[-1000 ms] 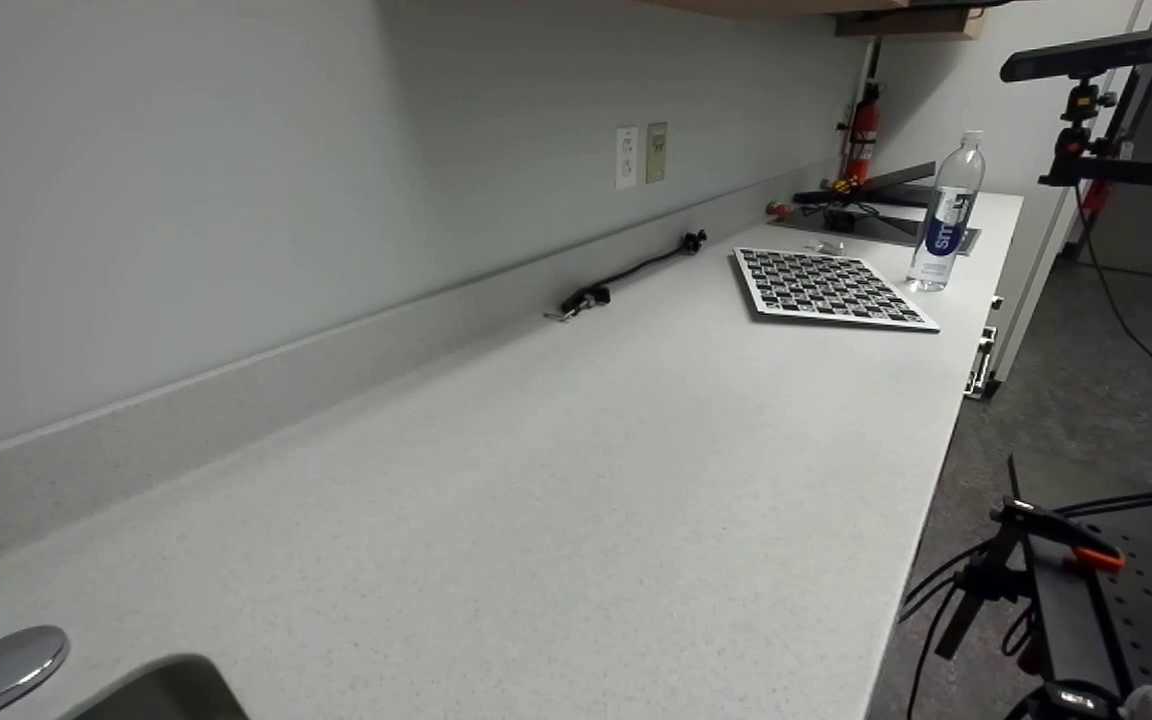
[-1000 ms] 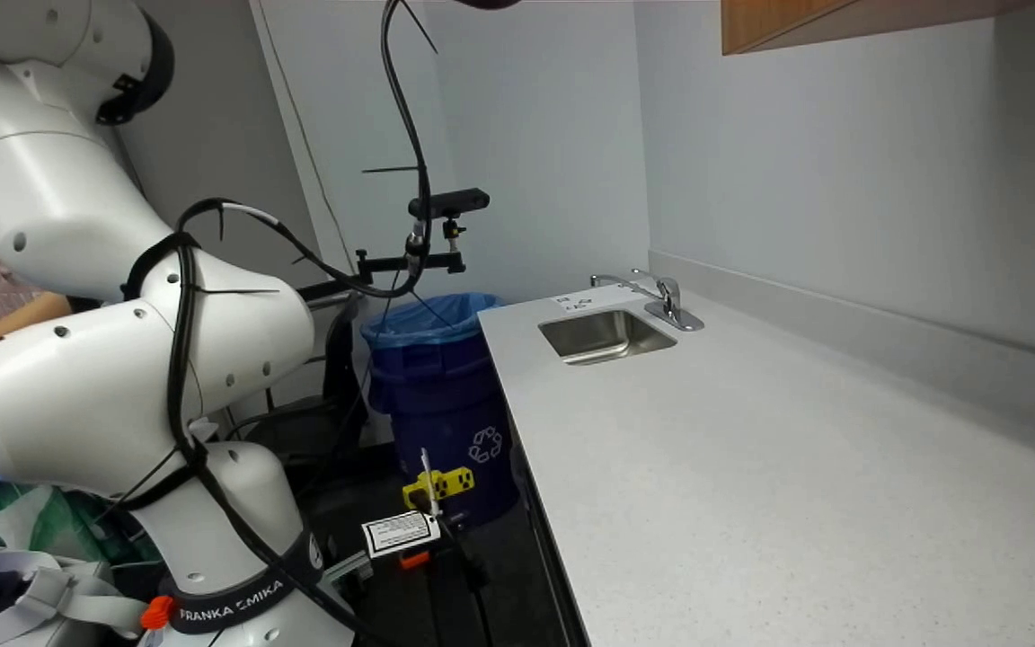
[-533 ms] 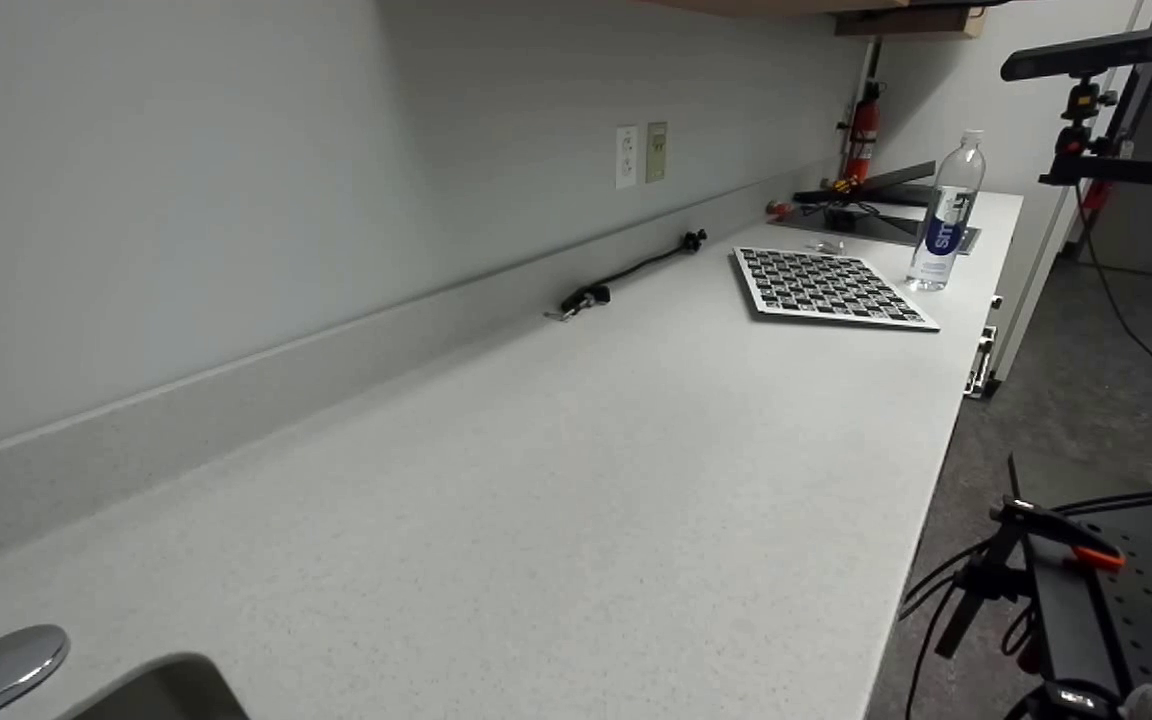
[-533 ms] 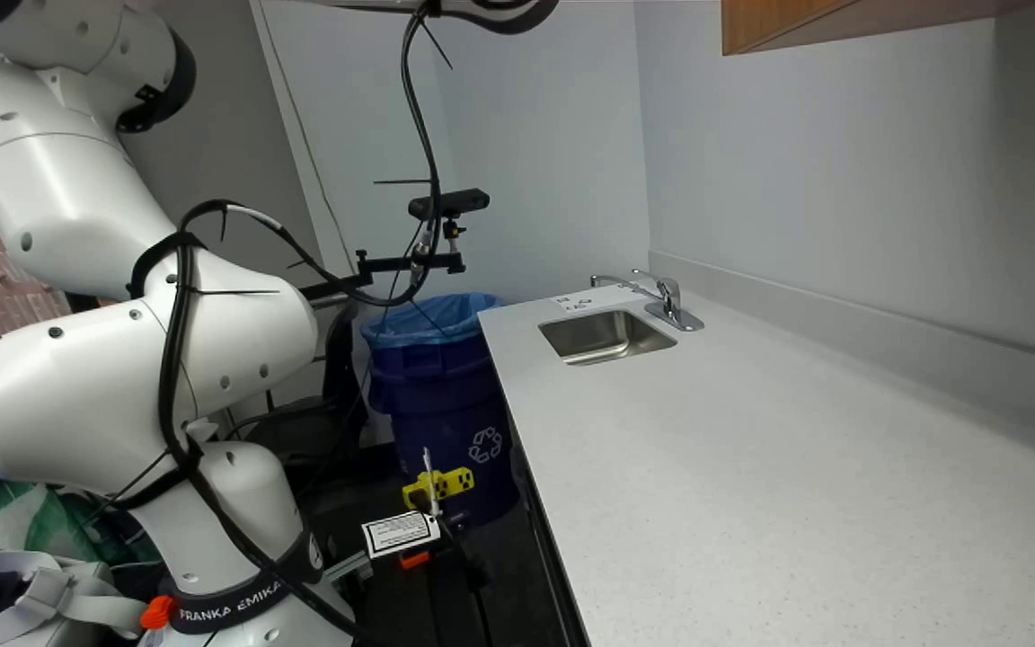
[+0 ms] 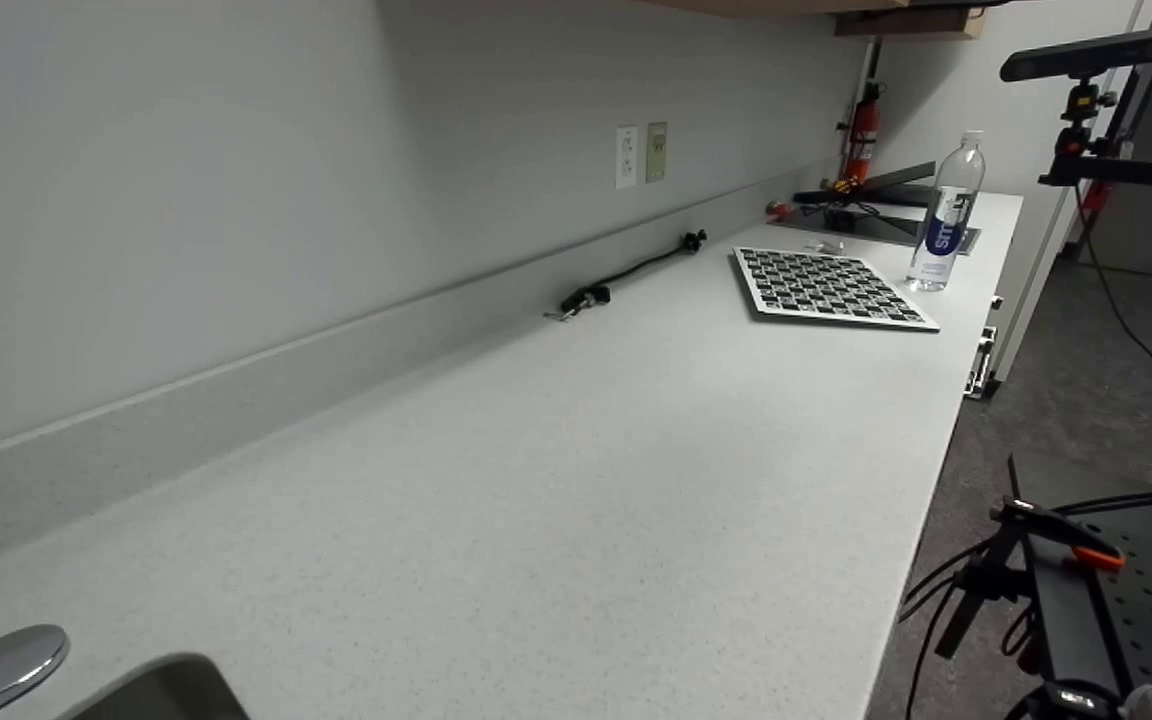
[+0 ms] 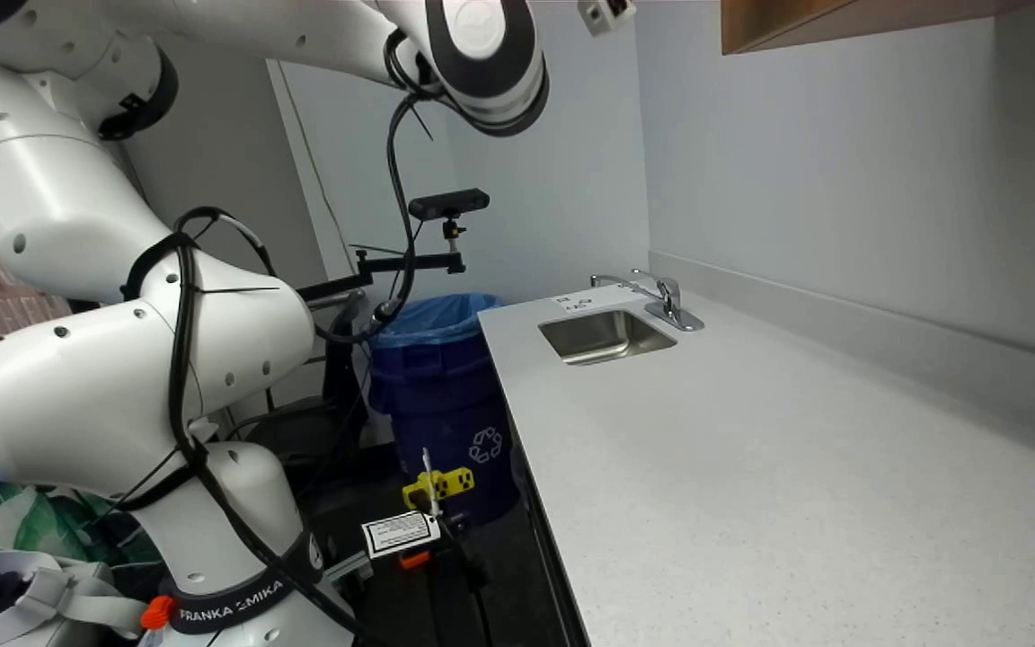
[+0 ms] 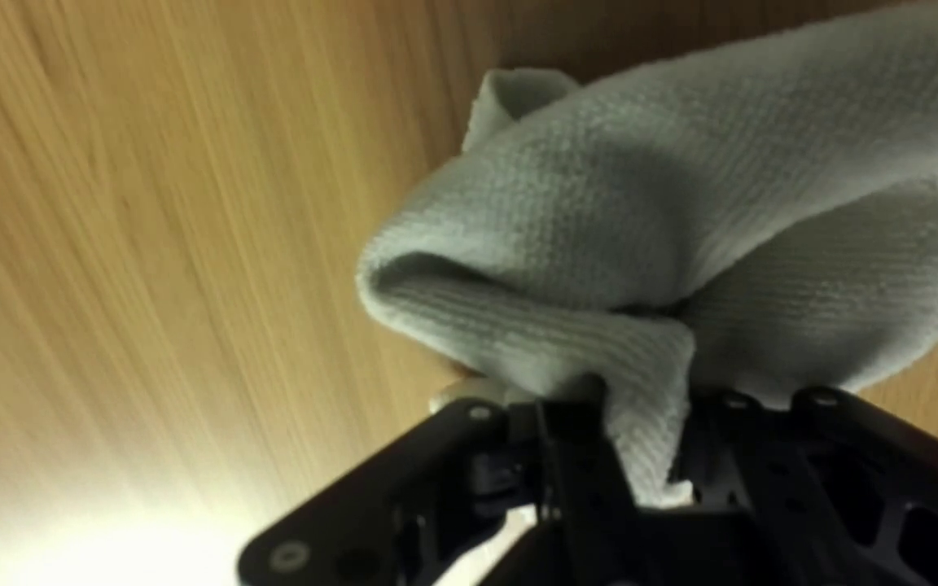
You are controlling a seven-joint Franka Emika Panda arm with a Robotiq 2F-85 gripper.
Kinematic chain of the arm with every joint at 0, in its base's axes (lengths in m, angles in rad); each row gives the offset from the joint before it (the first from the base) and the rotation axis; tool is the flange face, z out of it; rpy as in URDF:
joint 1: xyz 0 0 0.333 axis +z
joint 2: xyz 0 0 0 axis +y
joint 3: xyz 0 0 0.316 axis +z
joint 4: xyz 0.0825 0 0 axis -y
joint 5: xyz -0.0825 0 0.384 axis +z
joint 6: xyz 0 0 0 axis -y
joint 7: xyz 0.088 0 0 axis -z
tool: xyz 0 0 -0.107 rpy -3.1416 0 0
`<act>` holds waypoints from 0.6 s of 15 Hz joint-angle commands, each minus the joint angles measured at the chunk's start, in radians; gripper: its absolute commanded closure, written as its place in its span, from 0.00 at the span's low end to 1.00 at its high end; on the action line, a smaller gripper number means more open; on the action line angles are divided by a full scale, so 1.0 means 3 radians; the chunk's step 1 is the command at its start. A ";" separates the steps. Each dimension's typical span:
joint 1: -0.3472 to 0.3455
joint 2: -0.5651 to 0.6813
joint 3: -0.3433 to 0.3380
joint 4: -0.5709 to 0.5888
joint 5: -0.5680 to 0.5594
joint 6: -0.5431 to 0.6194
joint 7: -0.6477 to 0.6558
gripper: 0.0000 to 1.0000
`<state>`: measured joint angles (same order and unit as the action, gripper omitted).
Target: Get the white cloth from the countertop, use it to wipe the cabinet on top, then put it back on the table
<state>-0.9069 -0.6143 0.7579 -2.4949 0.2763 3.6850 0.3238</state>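
The white cloth [image 7: 624,195] is bunched and folded in the wrist view, with its end between the fingers of my gripper [image 7: 646,407]. The gripper is shut on it. The wooden cabinet surface [image 7: 151,244] fills the background behind the cloth; whether the cloth presses on it I cannot tell. The cabinet's lower corner [image 6: 787,22] shows at the top of an exterior view, and its underside [image 5: 776,6] shows in an exterior view. The cloth and gripper are out of view in both exterior views, above the frame. The arm's wrist joint [image 6: 490,63] is left of the cabinet.
The long white countertop [image 6: 751,467] runs below, with a sink [image 6: 607,337] and faucet [image 6: 670,301]. A checkered board [image 5: 831,290] and a bottle [image 5: 946,215] stand at its far end. A camera on a stand [image 6: 448,205] is behind the arm.
The arm's forearm and wrist joint have come down into the exterior view from above. A small white part now shows at the top, right of the wrist joint. The countertop is unchanged.
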 commanded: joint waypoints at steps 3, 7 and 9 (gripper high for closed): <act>0.0170 0.0276 0.0075 -0.0400 -0.0082 -0.0177 -0.0036 0.97; 0.0329 0.0359 -0.0039 -0.0576 -0.0155 -0.0459 -0.0058 0.97; 0.0430 0.0402 -0.0092 -0.0591 -0.0209 -0.0816 -0.0071 0.97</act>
<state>-0.8272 -0.5461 0.7662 -2.6851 0.2513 3.5545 0.3105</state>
